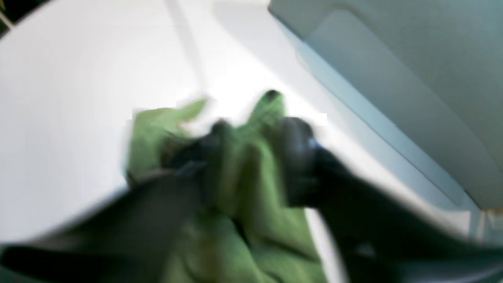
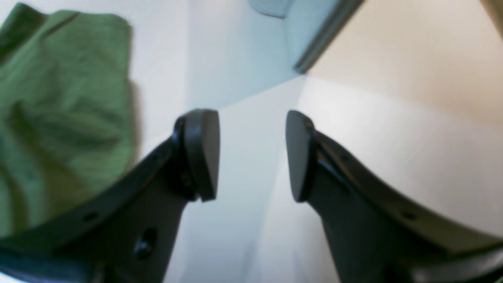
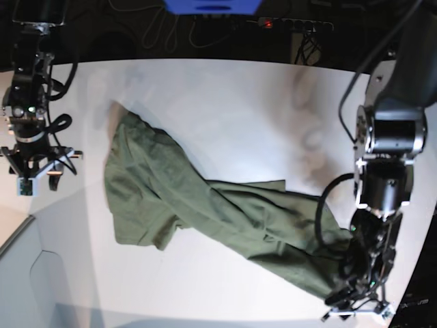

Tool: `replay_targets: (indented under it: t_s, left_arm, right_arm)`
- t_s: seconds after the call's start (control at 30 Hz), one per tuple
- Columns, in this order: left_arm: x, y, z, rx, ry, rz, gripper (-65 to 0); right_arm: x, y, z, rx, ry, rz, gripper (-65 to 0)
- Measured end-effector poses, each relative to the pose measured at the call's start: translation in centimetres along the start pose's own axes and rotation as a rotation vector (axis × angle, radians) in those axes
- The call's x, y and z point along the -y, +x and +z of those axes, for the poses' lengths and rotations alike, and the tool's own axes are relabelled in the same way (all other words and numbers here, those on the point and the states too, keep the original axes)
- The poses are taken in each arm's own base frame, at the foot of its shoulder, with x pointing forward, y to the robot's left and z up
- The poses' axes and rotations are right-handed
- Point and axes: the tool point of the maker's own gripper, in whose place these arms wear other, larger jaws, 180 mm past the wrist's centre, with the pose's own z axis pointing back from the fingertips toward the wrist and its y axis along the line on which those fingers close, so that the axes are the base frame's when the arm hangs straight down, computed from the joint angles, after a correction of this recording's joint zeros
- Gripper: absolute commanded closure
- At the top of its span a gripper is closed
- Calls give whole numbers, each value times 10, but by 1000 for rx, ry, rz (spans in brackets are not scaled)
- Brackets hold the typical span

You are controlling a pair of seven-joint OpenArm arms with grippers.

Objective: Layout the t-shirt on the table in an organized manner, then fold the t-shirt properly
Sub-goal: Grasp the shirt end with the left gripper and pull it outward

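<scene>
The olive-green t-shirt [image 3: 198,205] lies crumpled and stretched diagonally across the white table [image 3: 239,102], from the upper left to the lower right. My left gripper [image 3: 351,297] is at the table's lower right edge, part open above the shirt's end. The blurred left wrist view shows its fingers [image 1: 298,157] apart, with green cloth [image 1: 235,177] between and beyond them. My right gripper [image 3: 35,174] is open and empty at the table's left edge, apart from the shirt. In the right wrist view the gripper [image 2: 251,153] stands over bare table [image 2: 412,157], with the shirt [image 2: 59,98] to its left.
A blue object [image 3: 212,5], a power strip [image 3: 293,22] and cables lie beyond the table's far edge. A grey panel [image 3: 27,273] sits at the lower left corner; a grey-blue panel [image 1: 393,78] also shows in the left wrist view.
</scene>
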Motion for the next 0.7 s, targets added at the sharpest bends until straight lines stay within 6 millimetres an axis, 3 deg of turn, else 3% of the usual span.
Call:
replay_targets:
  t_s: [0.07, 0.13, 0.27, 0.37, 0.43, 0.53, 0.7]
  left_arm:
    - [9, -9, -4, -34, 1, 12, -397]
    - [11, -10, -4, -38, 1, 11, -400]
    - [2, -10, -5, -38, 16, 8, -401]
    - [-13, -17, -3, -38, 30, -6, -401]
    - [-36, -25, -1, -46, 59, -16, -402]
    - [-73, -57, 5, -86, 110, -42, -402]
    - [-112, -119, 20, -188, 163, -65, -402]
  right_arm:
    - [-1, -4, 2, -8, 4, 5, -278]
    - [-4, -3, 7, -4, 10, 18, -278]
    - [-10, 2, 11, 12, 22, 15, -278]
    - [-11, 6, 14, 27, 24, 16, -278]
    - [-13, 5, 14, 24, 25, 12, -278]
    - [-16, 4, 15, 22, 27, -2, -278]
    - [-18, -1, 17, 13, 32, -1, -278]
